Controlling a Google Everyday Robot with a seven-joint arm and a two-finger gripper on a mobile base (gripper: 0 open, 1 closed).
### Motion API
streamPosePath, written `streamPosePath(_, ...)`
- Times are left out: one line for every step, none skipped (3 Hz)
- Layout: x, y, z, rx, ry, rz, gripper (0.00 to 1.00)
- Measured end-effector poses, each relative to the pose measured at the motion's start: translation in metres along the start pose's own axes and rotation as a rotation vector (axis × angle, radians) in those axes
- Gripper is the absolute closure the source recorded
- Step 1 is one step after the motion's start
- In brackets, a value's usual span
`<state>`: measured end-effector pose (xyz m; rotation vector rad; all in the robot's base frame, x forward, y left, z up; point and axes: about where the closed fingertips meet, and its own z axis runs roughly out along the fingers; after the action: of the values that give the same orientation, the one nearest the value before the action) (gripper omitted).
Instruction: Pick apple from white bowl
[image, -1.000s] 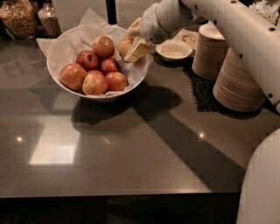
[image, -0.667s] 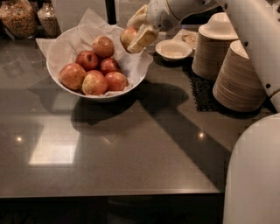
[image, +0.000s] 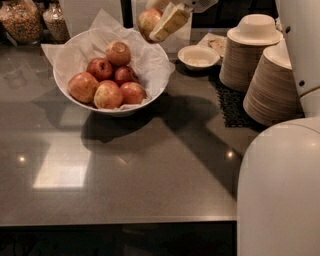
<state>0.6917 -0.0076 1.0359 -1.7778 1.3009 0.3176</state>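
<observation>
My gripper (image: 159, 22) is at the top of the camera view, above the far right rim of the white bowl (image: 80, 102). It is shut on the apple (image: 148, 21), a large pale yellow-tan fruit with a red blush, held in the air clear of the bowl. A pale finger (image: 170, 23) lies across the apple's right side. The bowl is wide and deep, lined with crumpled white paper (image: 150, 57), and holds several other apples (image: 107, 80).
A small shallow white bowl (image: 198, 56) sits right of the big bowl. Two stacks of beige plates (image: 247, 55) (image: 275, 92) stand at the right on a dark mat (image: 231, 105). Glass jars (image: 22, 20) are at the back left. My white arm body (image: 280, 190) fills the lower right.
The gripper has risen up and away from the bowl with the apple in it, from just beside the pile to well above the rim.
</observation>
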Motion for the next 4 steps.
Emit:
streamPosePath(0.001, 0.0, 0.003, 0.004, 0.027, -0.006, 1.0)
streamPosePath(-0.024, 0.002, 0.014, -0.006, 0.188, -0.044, 1.0)
streamPosePath(-0.058, 0.021, 0.009, -0.023, 0.413, -0.047, 1.0)
streamPosePath(-0.082, 0.031, 0.011, -0.019, 0.47, -0.077, 1.0)
